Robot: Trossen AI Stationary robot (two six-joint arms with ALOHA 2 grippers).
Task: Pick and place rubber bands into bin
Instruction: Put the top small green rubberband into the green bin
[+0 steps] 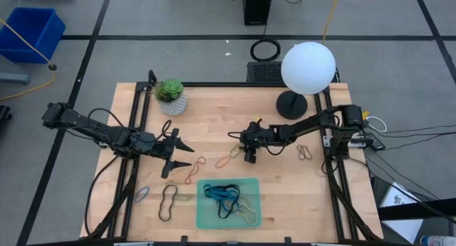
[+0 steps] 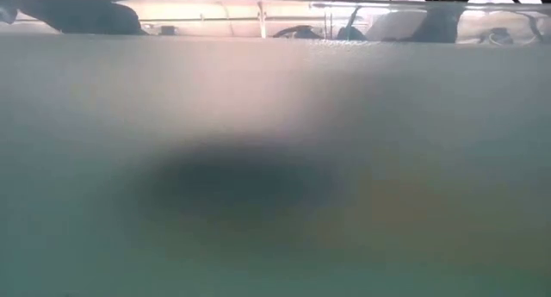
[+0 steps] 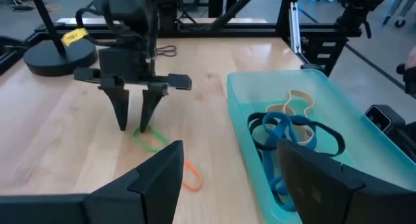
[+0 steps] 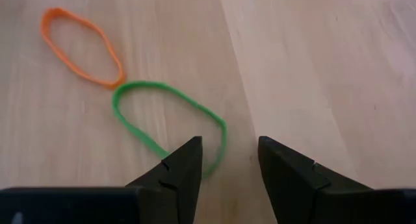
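Note:
The bin (image 1: 253,183) sits at the table's near middle, holding blue, black and tan rubber bands (image 3: 289,130). A green rubber band (image 4: 166,117) lies flat on the wood beside an orange one (image 4: 81,45), just beyond the bin. My right gripper (image 4: 231,156) stands open over the green band's end, fingers pointing steeply down. My left gripper (image 1: 178,160) hangs open above the table to the left, near a red band (image 1: 194,169). A black band (image 1: 167,202) and a bluish band (image 1: 142,196) lie at the near left. My right gripper's fingers (image 3: 144,117) come from above and straddle the green band's near end (image 4: 220,143), which lies flat on the table. Whether a fingertip touches the band, I cannot tell.
A potted plant (image 1: 171,95) stands at the far left, and a white globe lamp (image 1: 308,68) on a black base at the far right. A dark band (image 1: 305,152) lies on the near side of my right arm. A blue bin (image 1: 32,32) and a black cable coil (image 1: 266,50) lie off the table.

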